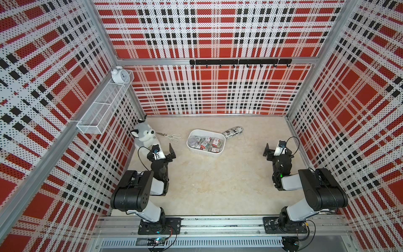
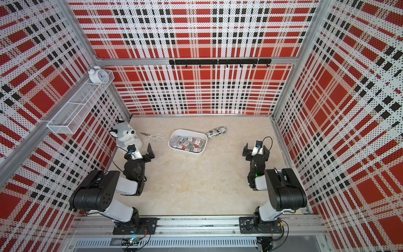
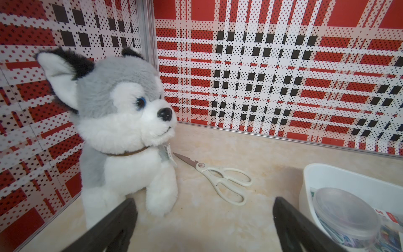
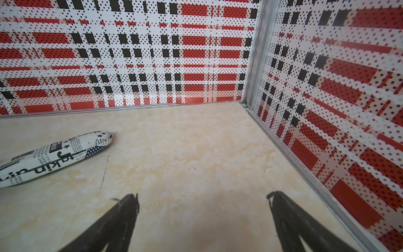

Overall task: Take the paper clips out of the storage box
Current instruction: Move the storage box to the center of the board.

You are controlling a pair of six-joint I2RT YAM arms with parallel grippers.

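The storage box point(image 1: 204, 153) sits on the counter point(image 1: 218, 185) toward its far edge, about midway across, with the paper clips point(image 1: 209, 143) all inside it: labelled cases point(image 1: 216, 141) heaped together, the round tub point(image 3: 346, 213) at the end nearer the scissors point(image 1: 173, 137). The left fingers point(image 3: 287, 218) are spread wide and empty near the left edge, beside the plush husky point(image 1: 144, 135); the right fingers point(image 4: 122, 218) are likewise released, holding nothing, near the right edge

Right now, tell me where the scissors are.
In both top views the scissors lie flat left of the box, between it and the plush dog, blades toward the dog.
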